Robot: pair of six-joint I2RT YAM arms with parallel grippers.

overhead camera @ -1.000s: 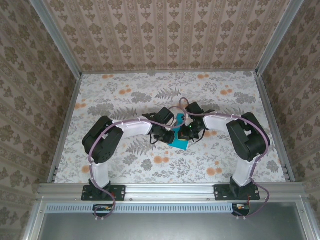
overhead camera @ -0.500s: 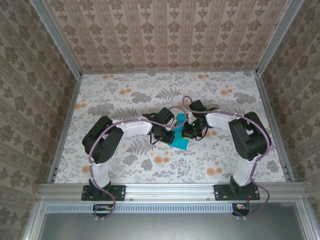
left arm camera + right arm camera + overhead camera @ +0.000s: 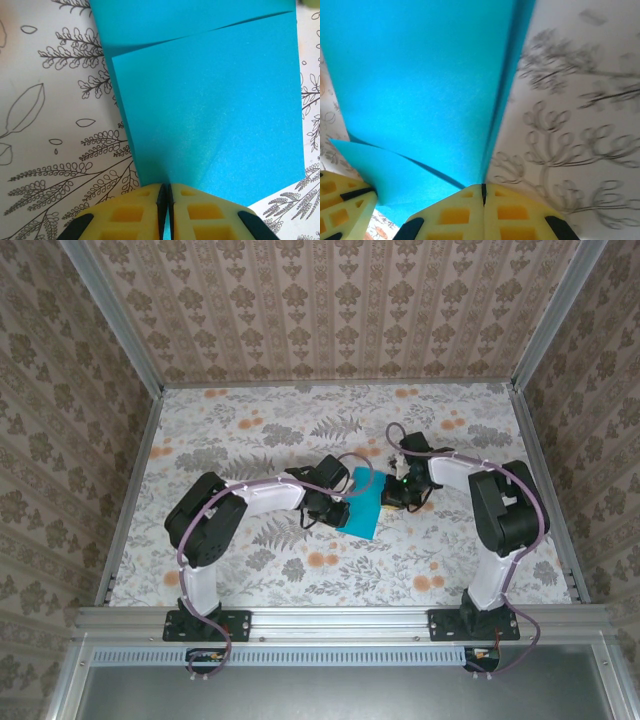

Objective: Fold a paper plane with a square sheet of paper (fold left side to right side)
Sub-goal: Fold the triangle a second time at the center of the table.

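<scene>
The square sheet of paper (image 3: 366, 504) lies turquoise on the flowered table, folded over on itself, with one layer's edge slanting across the other (image 3: 210, 110). The paper plane is out of view; the sheet is only a flat folded shape. My left gripper (image 3: 338, 512) sits at the sheet's left side, its yellow fingers (image 3: 125, 215) slightly open at the paper's near edge (image 3: 166, 192). My right gripper (image 3: 394, 492) is shut at the sheet's right edge, its tips (image 3: 483, 189) resting at the fold line of the paper (image 3: 420, 90). Whether it pinches any paper I cannot tell.
The table (image 3: 250, 430) wears a flowered cloth and is boxed in by patterned walls with metal rails (image 3: 130, 490) at both sides. A pink cable (image 3: 372, 478) loops over the paper. The left gripper's finger (image 3: 340, 210) shows in the right wrist view.
My right gripper has slid to the right, from over the middle of the paper to its right edge, baring more of the sheet. The left arm has kept still.
</scene>
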